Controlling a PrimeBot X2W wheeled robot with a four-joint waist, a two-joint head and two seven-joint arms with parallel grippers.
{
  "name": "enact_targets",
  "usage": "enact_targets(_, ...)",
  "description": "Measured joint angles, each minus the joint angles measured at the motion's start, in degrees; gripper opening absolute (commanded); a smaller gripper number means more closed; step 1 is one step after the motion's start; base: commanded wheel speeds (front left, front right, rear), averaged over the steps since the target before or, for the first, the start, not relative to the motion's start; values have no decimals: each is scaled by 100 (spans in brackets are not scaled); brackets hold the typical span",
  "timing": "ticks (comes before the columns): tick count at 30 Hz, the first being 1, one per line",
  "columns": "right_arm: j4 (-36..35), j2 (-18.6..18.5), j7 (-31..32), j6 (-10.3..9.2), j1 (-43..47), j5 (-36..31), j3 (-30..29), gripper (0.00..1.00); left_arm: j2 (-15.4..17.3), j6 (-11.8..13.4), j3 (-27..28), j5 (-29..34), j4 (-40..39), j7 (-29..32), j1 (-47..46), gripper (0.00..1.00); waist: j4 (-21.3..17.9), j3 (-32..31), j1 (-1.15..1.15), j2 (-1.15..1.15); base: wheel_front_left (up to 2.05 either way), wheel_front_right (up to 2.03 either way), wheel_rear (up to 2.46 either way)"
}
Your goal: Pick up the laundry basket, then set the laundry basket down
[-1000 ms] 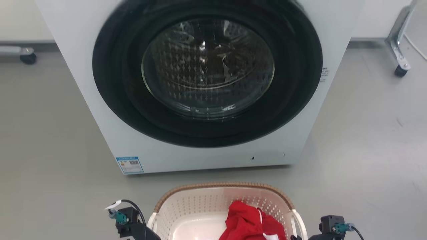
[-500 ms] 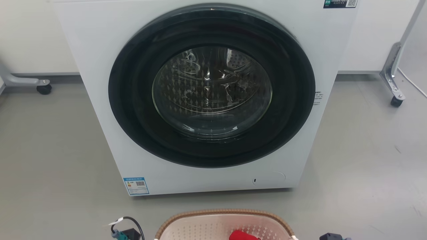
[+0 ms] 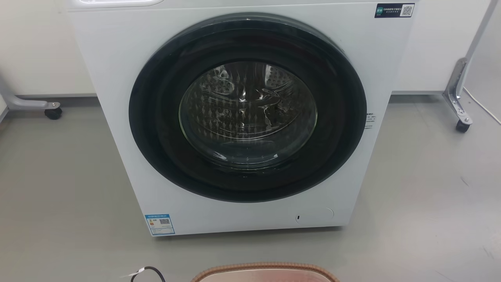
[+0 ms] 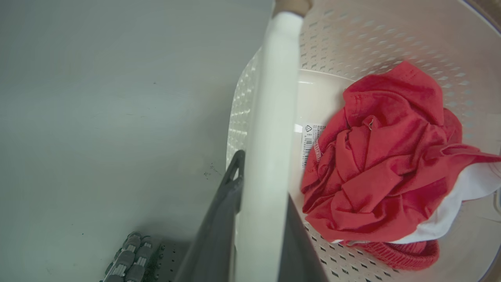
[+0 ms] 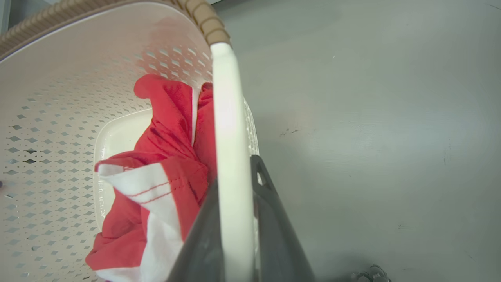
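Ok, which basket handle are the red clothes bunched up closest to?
The right handle, the one in the right gripper: the red clothes sit right beside it. Bare laundry basket floor shows between them and the left handle, in the left gripper.

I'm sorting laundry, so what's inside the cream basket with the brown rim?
A crumpled red-and-white garment lies in the cream-white perforated plastic laundry basket, with a ribbed red piece under it. Anything beneath the heap is covered.
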Motion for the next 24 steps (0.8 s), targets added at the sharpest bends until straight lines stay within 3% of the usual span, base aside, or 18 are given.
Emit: enact_targets(24, 26, -2, 157, 0, 3, 100, -32, 0, 3, 84, -143, -234, -14, 123, 60, 0, -17, -5, 0, 0, 0, 0, 0)
